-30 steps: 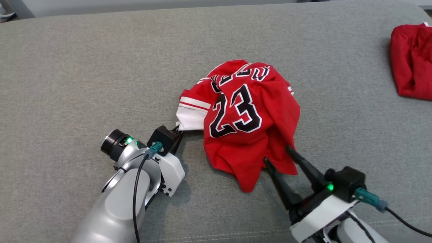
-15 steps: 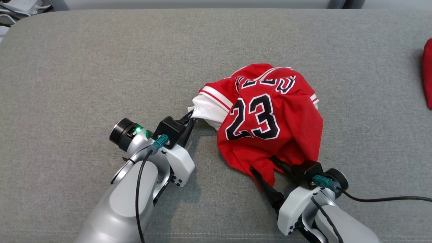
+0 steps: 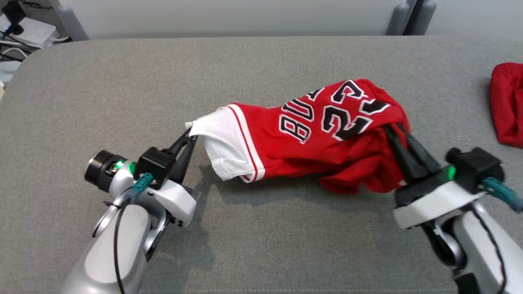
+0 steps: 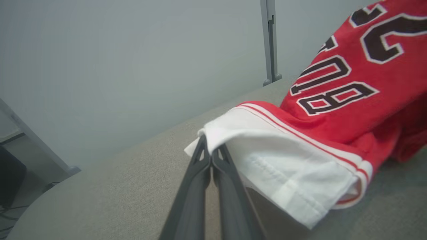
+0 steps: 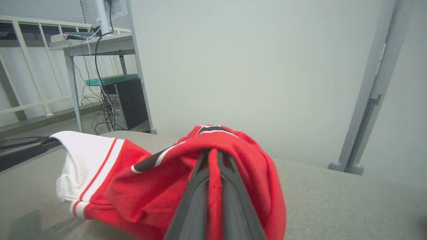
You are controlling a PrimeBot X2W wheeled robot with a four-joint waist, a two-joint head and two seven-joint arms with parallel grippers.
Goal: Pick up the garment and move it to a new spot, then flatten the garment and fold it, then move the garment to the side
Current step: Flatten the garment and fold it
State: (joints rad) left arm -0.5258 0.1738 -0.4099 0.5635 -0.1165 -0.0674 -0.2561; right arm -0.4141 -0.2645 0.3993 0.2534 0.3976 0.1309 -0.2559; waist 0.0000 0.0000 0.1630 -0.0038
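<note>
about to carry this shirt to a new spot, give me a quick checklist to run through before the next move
1. Left jaws shut on the shirt at its white edge: ok.
2. Right jaws shut on the red bunch at the other end: ok.
3. Shirt lifted fully off the grey surface: cannot tell; its lower folds hang close to it.
4. Shirt spread flat between the two grips: not ok, bunched and twisted.
5. Second red cloth lying apart from the shirt: ok.

We hold the red jersey (image 3: 310, 139) stretched over the grey surface (image 3: 261, 61), left tool (image 3: 190, 133) clamped at its nine o'clock, right tool (image 3: 394, 130) at three.
</note>
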